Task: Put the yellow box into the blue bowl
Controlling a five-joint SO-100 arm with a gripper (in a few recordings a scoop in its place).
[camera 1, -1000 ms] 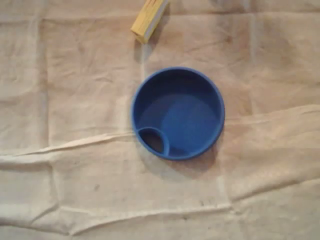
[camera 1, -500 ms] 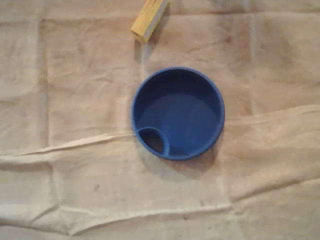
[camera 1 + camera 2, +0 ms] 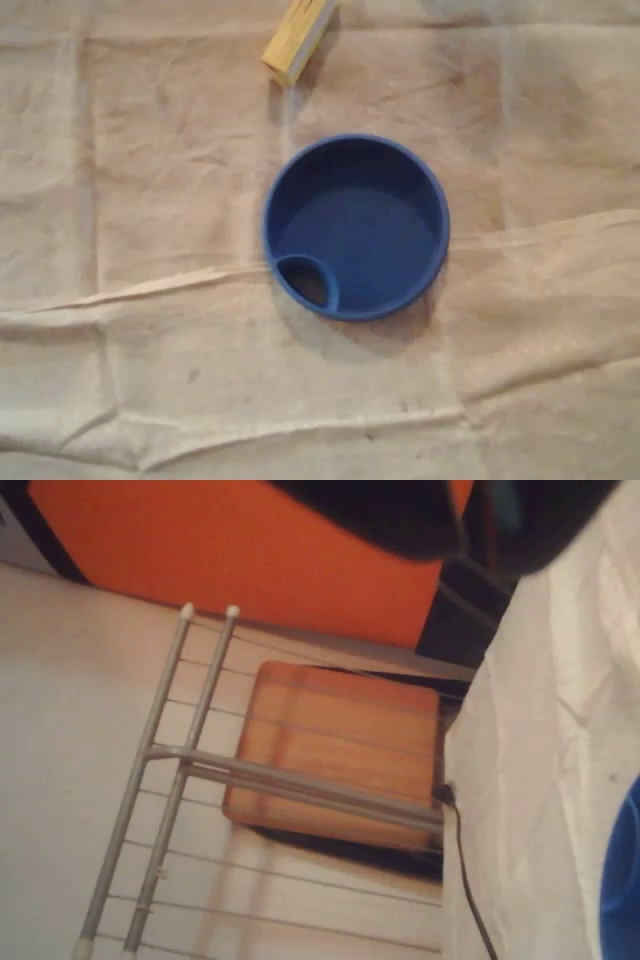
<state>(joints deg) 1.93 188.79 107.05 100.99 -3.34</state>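
In the overhead view the yellow box (image 3: 297,38) lies on the cloth at the top edge, tilted and partly cut off by the frame. Below it, near the middle, the blue bowl (image 3: 356,228) stands upright with nothing in it; a small oval pocket sits inside its lower-left rim. In the wrist view a sliver of the blue bowl (image 3: 622,880) shows at the right edge. A dark blurred shape (image 3: 400,510) along the top of the wrist view looks like part of my gripper, and its fingers cannot be made out.
A wrinkled beige cloth (image 3: 150,330) covers the table, with raised folds across the lower half. The wrist view looks past the table edge at a metal rack (image 3: 190,770), a wooden board (image 3: 340,750), a black cable (image 3: 465,870) and an orange panel (image 3: 250,550).
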